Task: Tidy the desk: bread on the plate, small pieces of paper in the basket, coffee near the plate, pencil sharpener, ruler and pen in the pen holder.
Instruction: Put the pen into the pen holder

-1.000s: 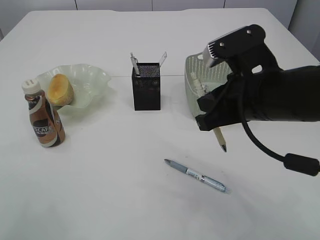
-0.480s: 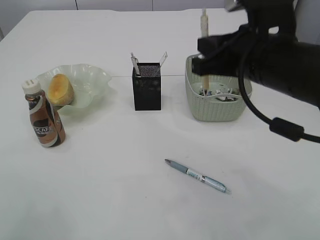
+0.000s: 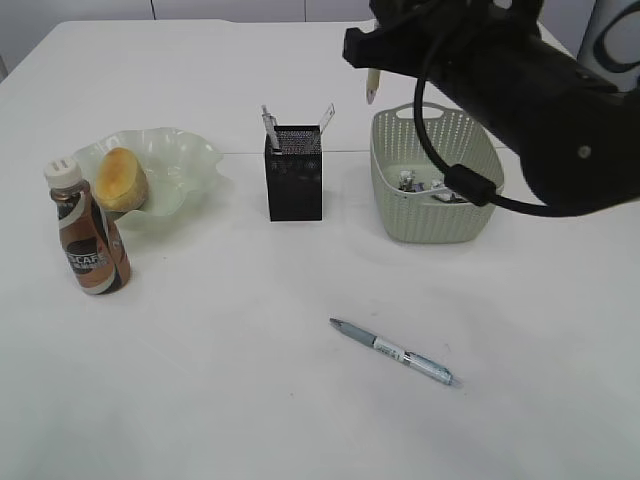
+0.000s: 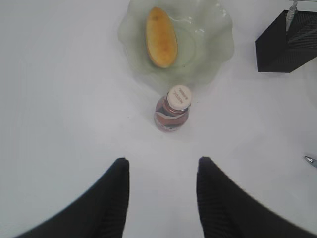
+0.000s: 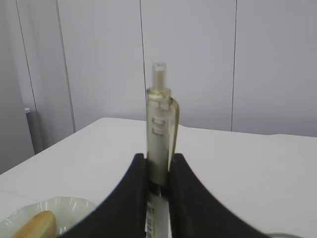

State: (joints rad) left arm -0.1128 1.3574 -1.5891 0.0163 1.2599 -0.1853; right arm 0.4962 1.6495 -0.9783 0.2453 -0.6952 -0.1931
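Right, the right hand [image 5: 157, 168] is clamped nearly closed on a cream-bodied clip pen [image 5: 159, 134], its two black fingers [image 5: 130, 198] squeezing the barrel from both sides. In the right wrist view the pen stands upright between them, clicker end up. In the exterior view that hand [image 3: 372, 55] is raised at the far right, above and behind the oval grey-green perforated plastic basket [image 3: 434, 210], with the pen's pale end [image 3: 372, 85] poking down below it.

The left hand [image 4: 161, 193] is half open and holds nothing; both its black fingers [image 4: 111, 198] hang over bare white counter [image 3: 250, 400], short of the bottle.

Brown plastic coffee bottle with white cap [image 3: 88, 230] stands upright just beside the translucent pale green wavy-rimmed plate [image 3: 190, 160], near side. Golden-yellow oval bread bun [image 3: 120, 178] sits on the plate. Small square black mesh pen holder [image 3: 294, 175] is between plate and basket, with a clear ruler [image 3: 326, 115] and a silvery pen-like item [image 3: 268, 125] sticking out. Small crumpled paper bits [image 3: 425, 185] lie in the basket. A second pen, grey-tipped with a clear barrel [image 3: 395, 352], lies flat on the counter, well apart from the holder.
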